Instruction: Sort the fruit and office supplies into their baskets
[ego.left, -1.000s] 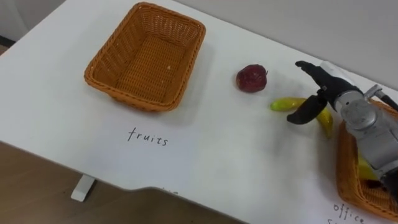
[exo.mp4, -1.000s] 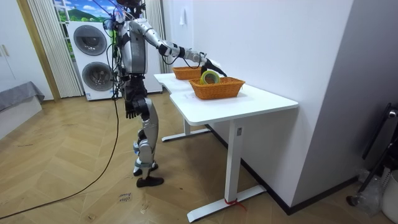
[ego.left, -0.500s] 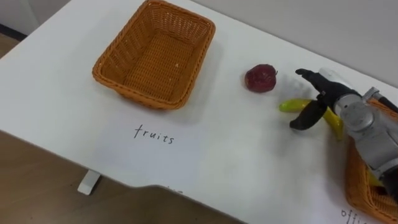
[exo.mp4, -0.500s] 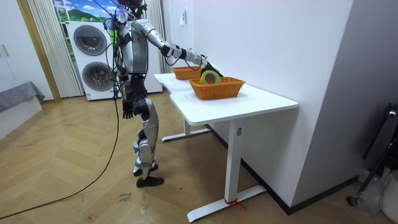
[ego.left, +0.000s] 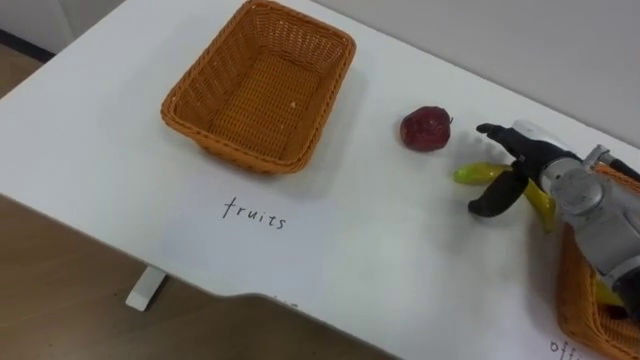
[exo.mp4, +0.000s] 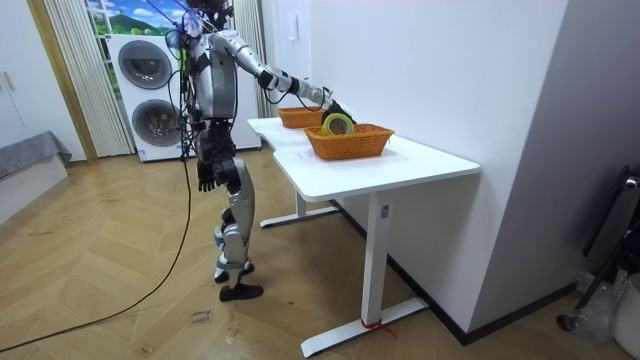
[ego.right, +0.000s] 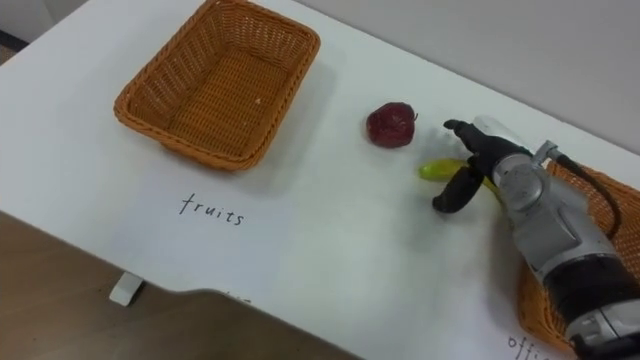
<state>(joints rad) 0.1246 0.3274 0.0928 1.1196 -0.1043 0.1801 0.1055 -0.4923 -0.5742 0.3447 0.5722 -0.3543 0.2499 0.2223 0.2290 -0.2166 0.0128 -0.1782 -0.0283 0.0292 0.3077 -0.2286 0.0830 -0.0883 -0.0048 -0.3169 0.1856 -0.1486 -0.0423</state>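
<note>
**Right hand open around the banana**

We see the right hand (ego.left: 530, 165) stretched out over the white table (ego.left: 380, 250). It is released and spread wide, with the fingers on the far side of the banana (ego.left: 475, 174) and the thumb on the near side. The banana lies on the table between them (nothing is clenched on it). A dark red fruit (ego.left: 426, 129) lies near its green tip. The wicker basket (ego.left: 255, 95) stands well apart to the left, and the second basket (ego.left: 568, 300) stands at the right, beside the forearm. In the room view the robot stands upright at the table. Its left hand (exo.mp4: 206, 178) hangs by the hip, and it is released.
</note>
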